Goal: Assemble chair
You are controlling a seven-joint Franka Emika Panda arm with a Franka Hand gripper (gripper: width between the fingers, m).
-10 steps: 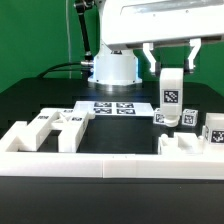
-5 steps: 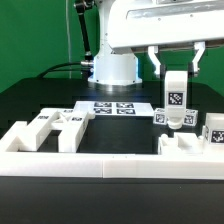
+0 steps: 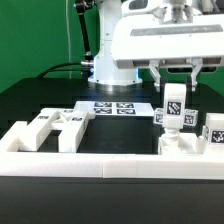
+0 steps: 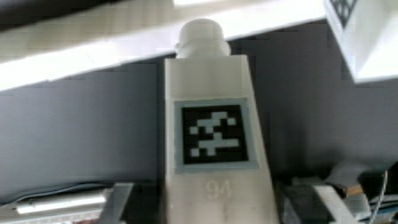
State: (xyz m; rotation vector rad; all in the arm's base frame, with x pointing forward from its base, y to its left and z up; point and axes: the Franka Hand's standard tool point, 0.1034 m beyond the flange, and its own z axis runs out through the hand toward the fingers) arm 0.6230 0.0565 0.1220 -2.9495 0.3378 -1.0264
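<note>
**Gripper pinches an upright chair leg over the parts at the exterior view's right**

The gripper (image 3: 175, 86) hangs from the arm's white wrist block with its two light fingers (image 3: 157, 73) pointing down. They are drawn in on the upper end of a white square leg (image 3: 174, 108), one finger on each side. The leg stands nearly upright below the hand, with perhaps a slight lean. Its black-and-white tag (image 3: 175, 104) faces the exterior camera. In the wrist view the same leg (image 4: 214, 120) fills the middle of the picture, running straight out from between the jaws. There its tag (image 4: 214, 135) sits on the flat face and a round peg (image 4: 201, 38) sits on the far end.

The leg's lower end comes down among other loose chair pieces. A small tagged block (image 3: 162, 117) is just beside it, and a second tagged piece (image 3: 212, 128) lies further toward the exterior view's right. Whether the leg touches any of them cannot be told.

A chunky cluster of white panels (image 3: 55, 126) lies well apart, toward the exterior view's left. The marker board (image 3: 113, 107) lies flat on the black table (image 3: 40, 95) between that cluster and the held leg. Behind it stands the robot base (image 3: 113, 68). The low white border wall (image 3: 100, 162) runs along the near edge.
</note>
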